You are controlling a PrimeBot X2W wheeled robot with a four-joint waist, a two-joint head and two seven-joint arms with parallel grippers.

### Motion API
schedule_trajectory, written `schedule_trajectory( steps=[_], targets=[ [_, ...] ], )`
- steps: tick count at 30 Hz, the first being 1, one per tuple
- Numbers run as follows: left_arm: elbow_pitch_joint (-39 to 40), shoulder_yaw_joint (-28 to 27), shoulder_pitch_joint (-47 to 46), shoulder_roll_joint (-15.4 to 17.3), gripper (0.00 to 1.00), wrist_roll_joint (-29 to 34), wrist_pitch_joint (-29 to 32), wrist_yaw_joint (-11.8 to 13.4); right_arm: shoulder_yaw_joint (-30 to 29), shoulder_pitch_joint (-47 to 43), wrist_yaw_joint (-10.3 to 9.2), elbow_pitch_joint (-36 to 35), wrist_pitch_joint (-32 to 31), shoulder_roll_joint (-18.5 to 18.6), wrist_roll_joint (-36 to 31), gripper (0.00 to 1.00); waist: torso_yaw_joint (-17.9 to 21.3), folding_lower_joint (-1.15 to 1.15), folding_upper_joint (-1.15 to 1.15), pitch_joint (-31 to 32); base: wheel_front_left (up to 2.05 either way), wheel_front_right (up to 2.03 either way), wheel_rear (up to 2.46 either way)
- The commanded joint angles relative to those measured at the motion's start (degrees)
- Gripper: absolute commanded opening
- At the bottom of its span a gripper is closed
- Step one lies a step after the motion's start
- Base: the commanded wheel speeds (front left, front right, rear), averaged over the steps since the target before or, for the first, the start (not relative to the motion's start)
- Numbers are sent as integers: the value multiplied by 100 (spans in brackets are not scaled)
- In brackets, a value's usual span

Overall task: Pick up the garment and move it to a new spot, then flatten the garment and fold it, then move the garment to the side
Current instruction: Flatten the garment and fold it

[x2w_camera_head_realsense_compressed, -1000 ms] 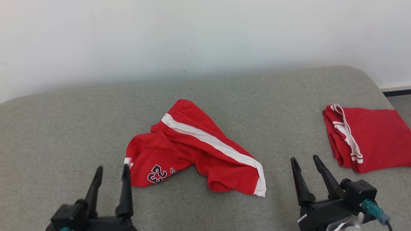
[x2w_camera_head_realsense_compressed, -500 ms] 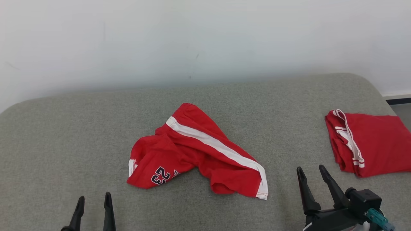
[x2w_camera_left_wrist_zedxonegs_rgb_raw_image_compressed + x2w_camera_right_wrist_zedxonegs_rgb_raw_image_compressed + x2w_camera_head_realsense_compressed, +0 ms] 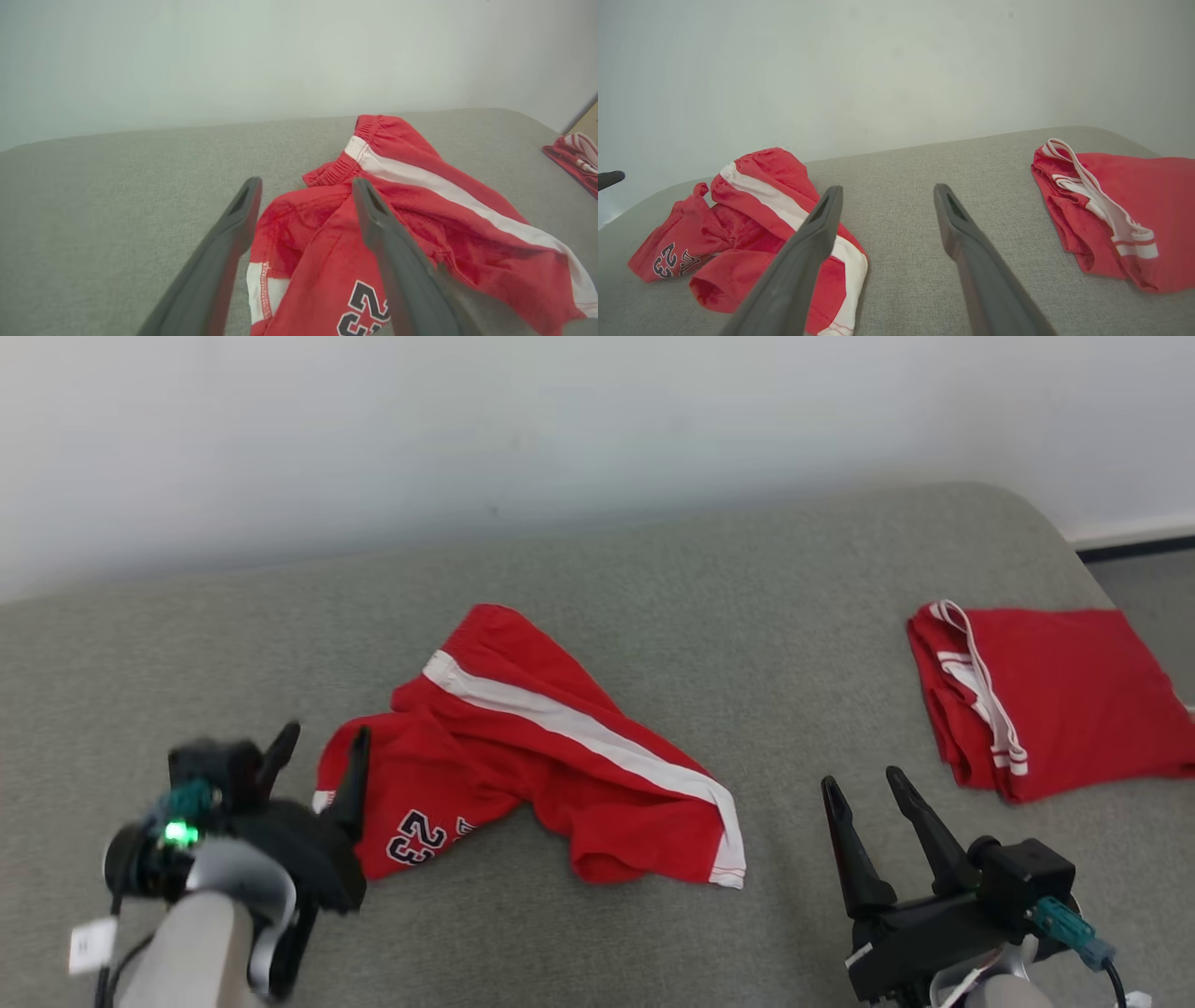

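- Crumpled red shorts (image 3: 523,775), white-striped and numbered "23", lie central on a grey fabric cushion (image 3: 700,588).
- Left gripper (image 3: 325,737), spread and empty, at their 9 o'clock edge; right gripper (image 3: 859,779), released, at 4 o'clock.

Bare cushion (image 3: 812,644) between garment (image 3: 523,756), folded cloth (image 3: 1064,700)

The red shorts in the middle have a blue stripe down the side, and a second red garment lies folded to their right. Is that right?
Not quite. The stripe on the red shorts is white, not blue; the head view shows it plainly. The second red garment does lie folded to their right.
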State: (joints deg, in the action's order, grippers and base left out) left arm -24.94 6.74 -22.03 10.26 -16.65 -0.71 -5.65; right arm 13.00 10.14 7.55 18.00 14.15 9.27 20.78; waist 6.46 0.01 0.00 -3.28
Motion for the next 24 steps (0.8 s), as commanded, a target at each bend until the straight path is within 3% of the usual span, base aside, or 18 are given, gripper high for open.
schedule_trajectory(
  steps=[1, 14, 24],
  targets=[
    [-169, 40, -361, 44, 100, -53, 125, -39, 40, 92, -14, 1, 25, -13, -6, 100, 369, -1, 0, -375, 0, 0, 0],
    [-1352, 432, -1748, 327, 100, -135, 775, -157, 363, 508, -14, 88, 94, -68, 120, 100, 979, -1, 0, -935, 0, 0, 0],
    [-1689, 728, -2105, 377, 100, -264, 1040, -173, 304, 540, -14, 118, 105, -113, 94, 100, 996, -1, 0, -965, 0, 0, 0]
  ],
)
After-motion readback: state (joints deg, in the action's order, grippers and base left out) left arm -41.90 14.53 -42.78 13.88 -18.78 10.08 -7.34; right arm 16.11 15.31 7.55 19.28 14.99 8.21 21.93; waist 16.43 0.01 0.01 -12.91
